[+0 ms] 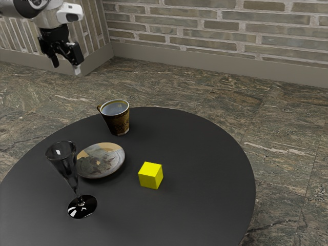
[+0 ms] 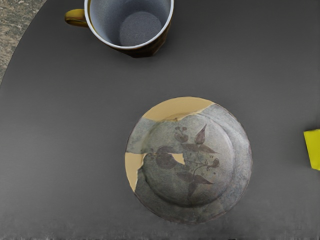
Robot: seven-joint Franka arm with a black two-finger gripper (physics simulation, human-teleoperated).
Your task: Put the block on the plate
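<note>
Status: 0 of 1 blocks placed. Solid yellow cube-shaped block (image 1: 150, 175) sits on the round matt-black tabletop (image 1: 200, 200), to the exterior view's right of the shallow round grey-and-tan patterned plate (image 1: 102, 160) and slightly nearer. Block and plate are apart, with a strip of bare tabletop between them.

Gripper: black 2-finger gripper (image 1: 65, 62) hangs high at the exterior view's far left, above the level of the tabletop. Fingers stand apart, nothing between them; no contact with the block.

Plate: empty. The wrist view confirms bare patterned surface across the dish, with the block off to the side, cut by the frame edge.

Other items: tall clear stemmed glass (image 1: 64, 161) upright on the near left side of the plate; brown-and-gold cup with pale rim (image 1: 118, 121) on its far side. Neither stands between block and plate.

Done: no part of the transfer, as judged from this layout. Fingers are spread, which suits a pick.

Left, est. 4 steps: bring the hand over the block and lower it; close on 2 opposite faces; lift and carry the short way across; set down and release. Likely step in hand: the approach. Risk: drifting too far left on the carry could knock the glass.
</note>
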